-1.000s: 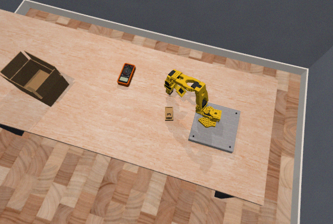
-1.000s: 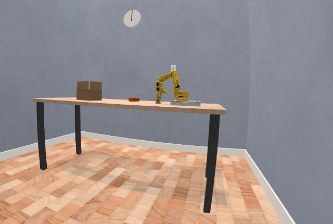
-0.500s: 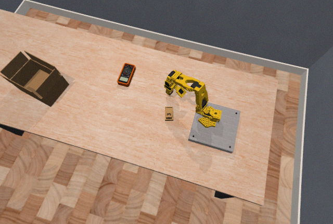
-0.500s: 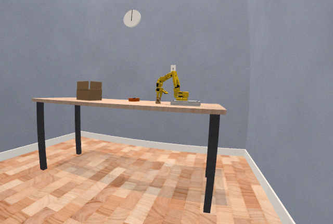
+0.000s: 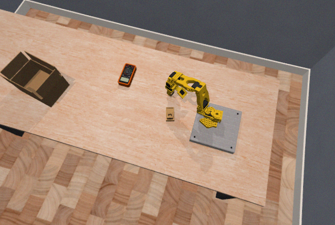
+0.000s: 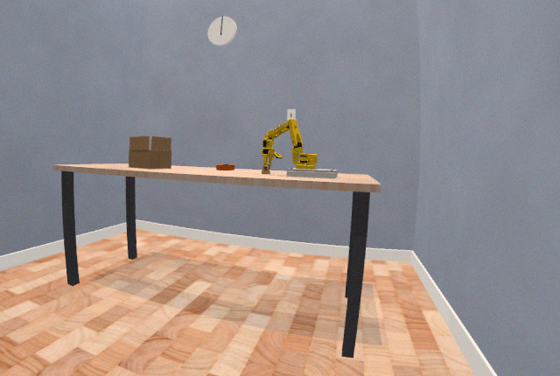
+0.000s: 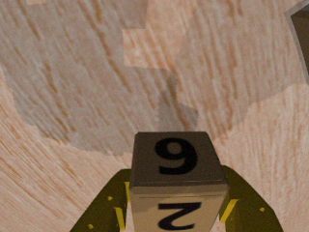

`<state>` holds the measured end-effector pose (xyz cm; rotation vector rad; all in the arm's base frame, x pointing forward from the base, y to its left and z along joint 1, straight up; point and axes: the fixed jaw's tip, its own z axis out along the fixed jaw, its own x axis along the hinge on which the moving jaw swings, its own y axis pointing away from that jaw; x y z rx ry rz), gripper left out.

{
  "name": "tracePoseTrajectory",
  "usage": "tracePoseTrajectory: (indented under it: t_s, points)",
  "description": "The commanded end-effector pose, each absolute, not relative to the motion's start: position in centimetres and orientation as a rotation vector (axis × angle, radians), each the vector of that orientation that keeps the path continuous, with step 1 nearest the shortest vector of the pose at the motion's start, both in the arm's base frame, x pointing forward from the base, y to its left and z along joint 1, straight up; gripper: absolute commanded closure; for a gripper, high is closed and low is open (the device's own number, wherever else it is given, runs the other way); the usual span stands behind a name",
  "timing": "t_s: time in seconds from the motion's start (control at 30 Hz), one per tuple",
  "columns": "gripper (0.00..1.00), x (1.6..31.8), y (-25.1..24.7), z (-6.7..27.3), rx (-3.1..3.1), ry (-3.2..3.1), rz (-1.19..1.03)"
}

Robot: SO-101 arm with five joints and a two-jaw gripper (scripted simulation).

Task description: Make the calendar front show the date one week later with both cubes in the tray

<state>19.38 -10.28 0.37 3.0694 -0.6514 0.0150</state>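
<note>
My gripper (image 7: 177,212) (image 5: 170,92) (image 6: 267,163) is shut on a wooden number cube (image 7: 180,181) and holds it above the table top. In the wrist view the cube shows a 6 or 9 on its far face and an upside-down 2 on the face towards the camera. The small wooden calendar tray (image 5: 169,108) lies on the table in front of the arm, with the other cube (image 5: 169,115), a 3 on top, in one slot. The slot beside it is empty. A corner of the tray (image 7: 300,33) shows at the right edge of the wrist view.
An orange multimeter (image 5: 126,74) (image 6: 224,166) lies to the left of the arm. An open cardboard box (image 5: 35,77) (image 6: 150,152) stands at the far left of the table. The arm stands on a grey base plate (image 5: 216,134).
</note>
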Motion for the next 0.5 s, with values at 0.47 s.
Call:
tracePoseTrajectory:
  t_s: [0.47]
  points:
    - [1.00, 19.02, -10.26, -0.72, 3.076, -0.648, -0.013]
